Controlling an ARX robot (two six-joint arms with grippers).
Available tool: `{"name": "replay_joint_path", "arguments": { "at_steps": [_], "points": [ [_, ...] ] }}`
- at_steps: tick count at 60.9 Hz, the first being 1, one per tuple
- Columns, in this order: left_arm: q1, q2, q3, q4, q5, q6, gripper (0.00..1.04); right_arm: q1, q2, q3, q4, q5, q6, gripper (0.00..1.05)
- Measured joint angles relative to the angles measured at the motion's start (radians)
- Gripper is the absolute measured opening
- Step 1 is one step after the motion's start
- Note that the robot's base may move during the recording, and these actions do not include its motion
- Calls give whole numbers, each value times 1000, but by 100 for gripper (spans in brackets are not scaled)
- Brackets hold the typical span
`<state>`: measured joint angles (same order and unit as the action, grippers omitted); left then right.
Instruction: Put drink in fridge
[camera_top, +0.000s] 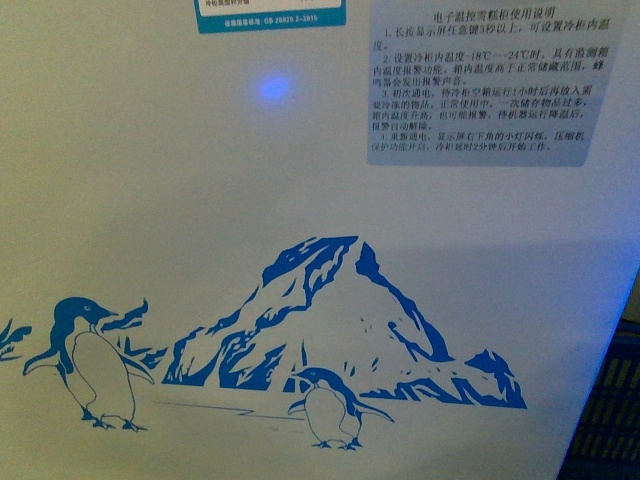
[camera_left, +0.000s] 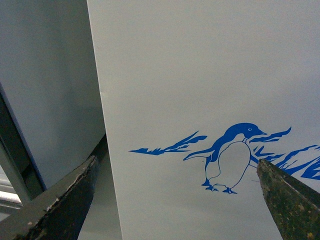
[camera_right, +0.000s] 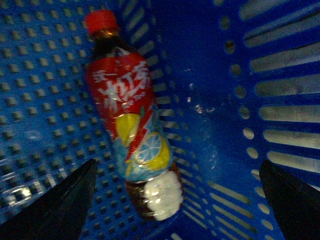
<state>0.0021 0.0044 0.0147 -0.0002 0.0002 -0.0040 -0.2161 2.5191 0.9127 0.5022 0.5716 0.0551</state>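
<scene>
The drink (camera_right: 129, 117), a bottle with a red cap, red wrap and a lemon picture, lies on its side on the floor of a blue plastic basket (camera_right: 45, 100). My right gripper (camera_right: 177, 200) hangs open above it, its dark fingers (camera_right: 65, 205) wide apart on either side of the bottle's lower end, not touching it. The fridge's white front wall (camera_top: 200, 220) with the blue penguin-and-mountain picture fills the front view. My left gripper (camera_left: 177, 200) is open and empty, close to that wall (camera_left: 200, 75), near a penguin. The fridge's top is out of view.
The basket's slotted wall (camera_right: 280, 100) rises beside the bottle. A grey panel (camera_left: 45, 90) stands next to the fridge's corner edge in the left wrist view. A label with printed text (camera_top: 480, 80) and a blue glowing light (camera_top: 275, 88) are on the fridge front.
</scene>
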Motion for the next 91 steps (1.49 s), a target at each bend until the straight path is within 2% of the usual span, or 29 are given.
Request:
{"name": "replay_joint_path", "arguments": {
  "at_steps": [12, 42, 74, 91],
  "points": [
    [0, 0, 0, 0, 0, 0, 97, -43, 139, 66, 8, 9, -32, 97],
    [0, 0, 0, 0, 0, 0, 97, -60, 312, 218, -40, 5, 11, 97],
    [0, 0, 0, 0, 0, 0, 97, -90, 439, 391, -230, -29, 240, 97],
    [0, 0, 0, 0, 0, 0, 97, -96, 452, 412, -236, -68, 282, 97]
  ]
}}
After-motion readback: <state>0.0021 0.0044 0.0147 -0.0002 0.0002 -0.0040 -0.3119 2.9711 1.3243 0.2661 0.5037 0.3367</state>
